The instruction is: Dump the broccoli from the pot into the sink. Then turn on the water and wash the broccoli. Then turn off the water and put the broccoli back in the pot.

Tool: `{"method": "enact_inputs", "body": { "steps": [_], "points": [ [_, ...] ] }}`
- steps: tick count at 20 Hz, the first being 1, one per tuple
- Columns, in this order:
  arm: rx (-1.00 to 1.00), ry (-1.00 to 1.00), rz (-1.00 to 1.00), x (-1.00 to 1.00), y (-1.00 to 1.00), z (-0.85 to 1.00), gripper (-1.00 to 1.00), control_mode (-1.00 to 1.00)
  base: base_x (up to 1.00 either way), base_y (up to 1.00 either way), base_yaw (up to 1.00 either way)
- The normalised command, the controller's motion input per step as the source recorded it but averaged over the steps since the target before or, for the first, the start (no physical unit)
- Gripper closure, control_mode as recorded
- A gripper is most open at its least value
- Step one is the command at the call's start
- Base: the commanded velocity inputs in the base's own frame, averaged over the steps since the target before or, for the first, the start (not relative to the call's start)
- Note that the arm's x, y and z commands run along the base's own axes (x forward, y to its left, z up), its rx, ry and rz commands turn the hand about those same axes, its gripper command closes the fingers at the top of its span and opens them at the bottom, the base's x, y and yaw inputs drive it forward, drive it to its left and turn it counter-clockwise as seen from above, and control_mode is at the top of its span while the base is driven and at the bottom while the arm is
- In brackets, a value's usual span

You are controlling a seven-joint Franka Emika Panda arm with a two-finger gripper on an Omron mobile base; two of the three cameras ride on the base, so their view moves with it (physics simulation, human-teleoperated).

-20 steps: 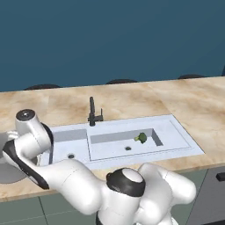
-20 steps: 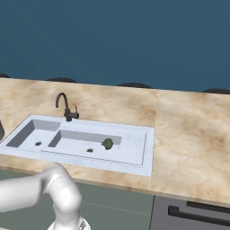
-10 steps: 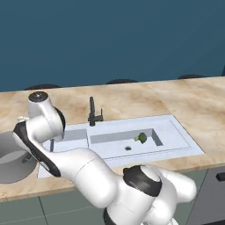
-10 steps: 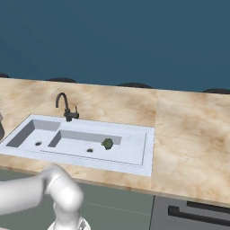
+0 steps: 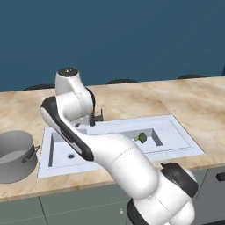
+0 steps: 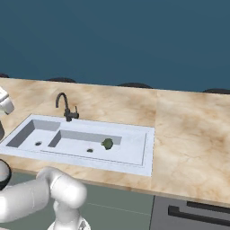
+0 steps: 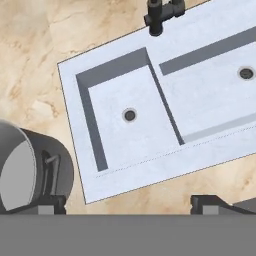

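Observation:
The broccoli point(image 5: 141, 137) lies in the wide basin of the sink point(image 5: 185, 141), a small green floret also seen from the other side as the broccoli point(image 6: 107, 143). The grey pot point(image 5: 15, 154) stands upright on the counter left of the sink. In the hand view my gripper point(image 7: 129, 204) is open with nothing between its fingertips point(image 7: 48, 205). It hovers over the sink's front rim point(image 7: 145, 170) by the narrow basin. The pot point(image 7: 30, 167), with its dark loop handle, sits just left of it.
A black faucet point(image 5: 95, 117) rises behind the sink, between the basins; in the hand view the faucet point(image 7: 162, 12) is at the top. Marble counter point(image 5: 197, 101) spreads right of the sink. A dark blue wall runs behind. My white arm crosses the sink's left part in the left base view.
My arm has swung up and to the right, from over the pot toward the sink. The broccoli and the pot have stayed where they were.

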Motion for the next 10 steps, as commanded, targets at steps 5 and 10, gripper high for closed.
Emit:
{"method": "enact_inputs", "body": {
  "steps": [5, 10],
  "points": [
    [0.00, 0.00, 0.00, -0.29, -1.00, 0.32, -1.00, -1.00, 0.00, 0.00, 0.00],
    [0.00, 0.00, 0.00, -0.02, -1.00, 0.17, -1.00, -1.00, 0.00, 0.00, 0.00]
  ]
}}
